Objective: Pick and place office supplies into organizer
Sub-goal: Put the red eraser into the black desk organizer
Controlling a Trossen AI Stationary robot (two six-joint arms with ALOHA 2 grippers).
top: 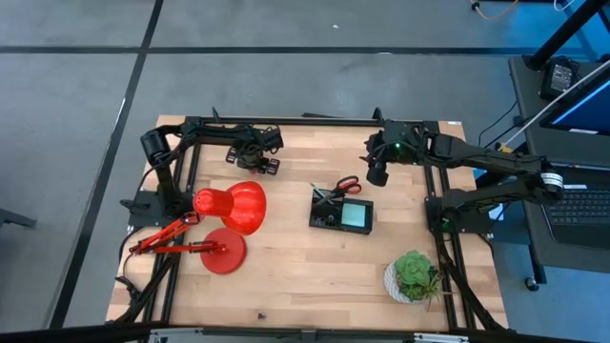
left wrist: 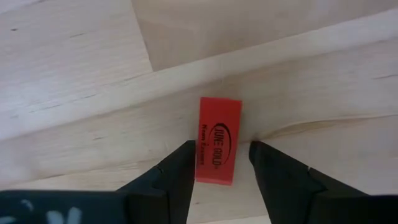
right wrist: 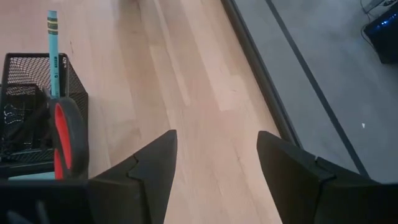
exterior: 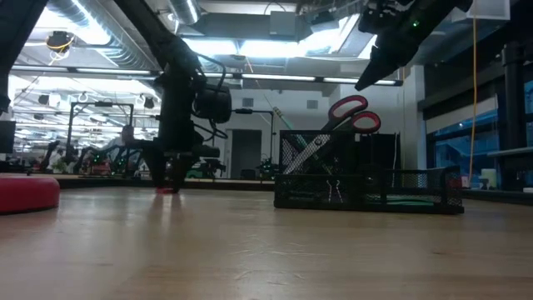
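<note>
One red eraser [left wrist: 218, 140] lies between the left end effector [left wrist: 219, 163] fingers — spread, seemingly not pinching it.

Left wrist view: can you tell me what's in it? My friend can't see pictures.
A small red eraser with black writing lies flat on the pale wooden table. The left pincer is low over it, its two dark fingers open on either side of the eraser's near end.
</note>
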